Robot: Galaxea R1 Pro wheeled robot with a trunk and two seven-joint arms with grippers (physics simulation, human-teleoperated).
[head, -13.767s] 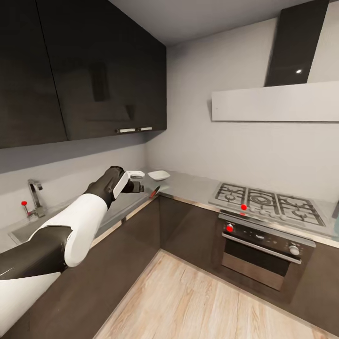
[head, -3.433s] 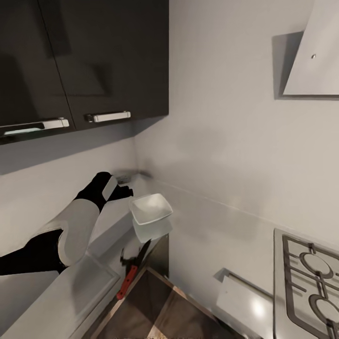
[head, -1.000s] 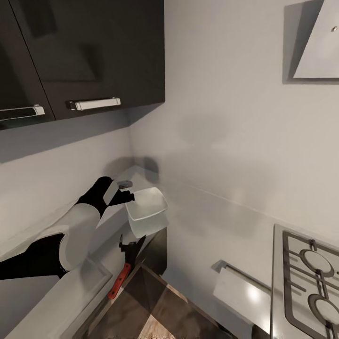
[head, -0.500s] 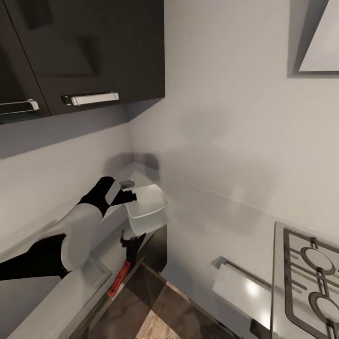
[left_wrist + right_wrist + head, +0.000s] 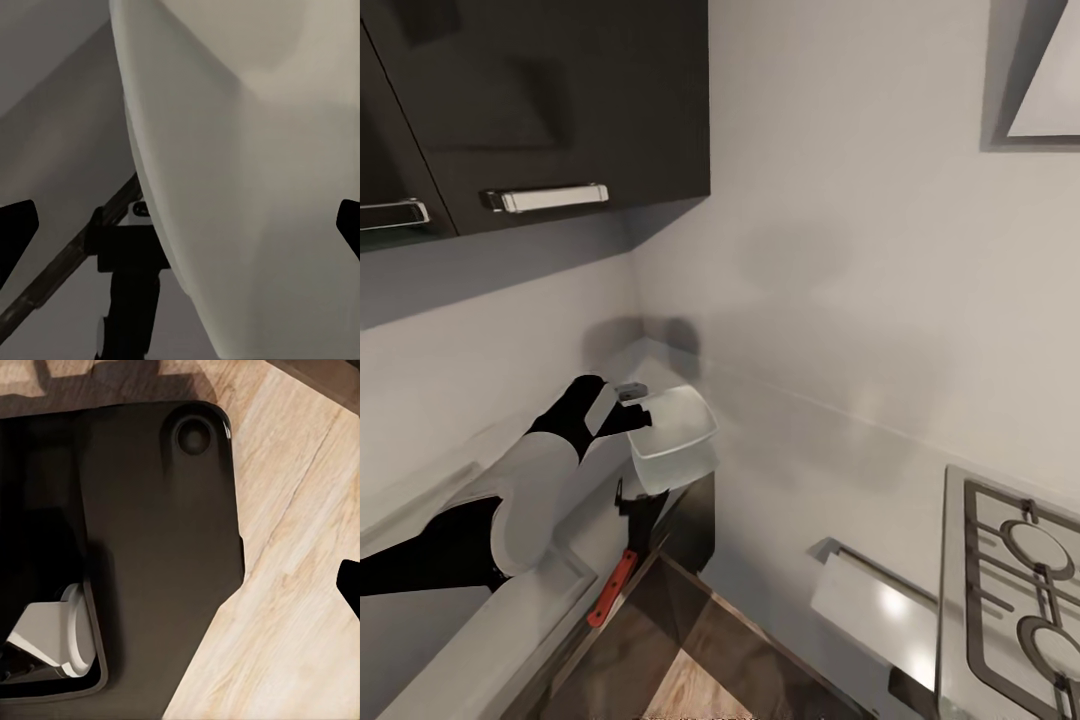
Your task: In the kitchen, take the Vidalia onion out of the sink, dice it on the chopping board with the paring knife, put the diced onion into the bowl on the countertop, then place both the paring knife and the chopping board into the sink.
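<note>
Since half a second ago the bowl [image 5: 672,440] has drifted slightly up the frame, and the cabinet handle has slid left, so the camera has shifted. Left of centre in the head view, the left claw [image 5: 632,408] sits against the bowl's near rim; whether its fingers are clamped on the rim or merely pressed to it I cannot tell. In the left wrist view the bowl's pale wall [image 5: 247,150] looms very close, with the dark fingertips at the frame's two edges, well apart. The right claw's state I cannot tell either; its wrist view looks down on the robot's dark base [image 5: 150,547] and pale wood floor [image 5: 300,607].

As for progress, I judge it early. The bowl looks empty, so no diced onion is in it. The knife [image 5: 618,578], red handle and dark blade, lies at the counter's front edge in the lower left, partly overhanging, just below the bowl. It looks untouched, so the dicing and the final move to the sink all seem left to do.

The grey counter [image 5: 550,600] runs along the left wall into a corner, under dark upper cabinets [image 5: 540,100]. A hob [image 5: 1010,590] sits at the lower right, beneath a hood [image 5: 1050,80] at the upper right.
</note>
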